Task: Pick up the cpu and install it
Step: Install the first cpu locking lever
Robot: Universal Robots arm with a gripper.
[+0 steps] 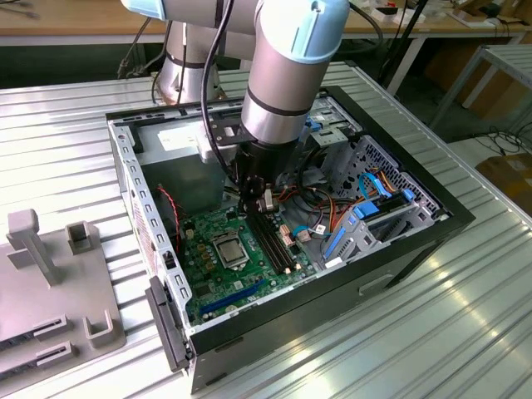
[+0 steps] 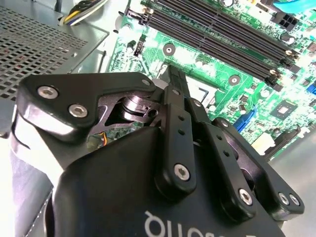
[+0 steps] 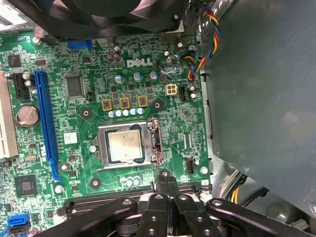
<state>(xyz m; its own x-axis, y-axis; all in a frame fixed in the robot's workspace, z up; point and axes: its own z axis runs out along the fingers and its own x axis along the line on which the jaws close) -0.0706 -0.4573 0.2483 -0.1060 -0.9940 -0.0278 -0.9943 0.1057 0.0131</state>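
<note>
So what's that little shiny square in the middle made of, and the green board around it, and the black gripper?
The cpu looks like metal on top: silvery-grey, smooth, slightly shiny. The green board looks like a stiff sheet with a glossy green coating. The gripper looks like matte black metal or hard plastic; silver screws sit in it, but I can't tell which.

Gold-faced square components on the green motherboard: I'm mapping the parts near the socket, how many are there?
3, in one row beside the dark metal-framed socket: one end square, the middle square, the other end square. The black gripper may hide more.
</note>
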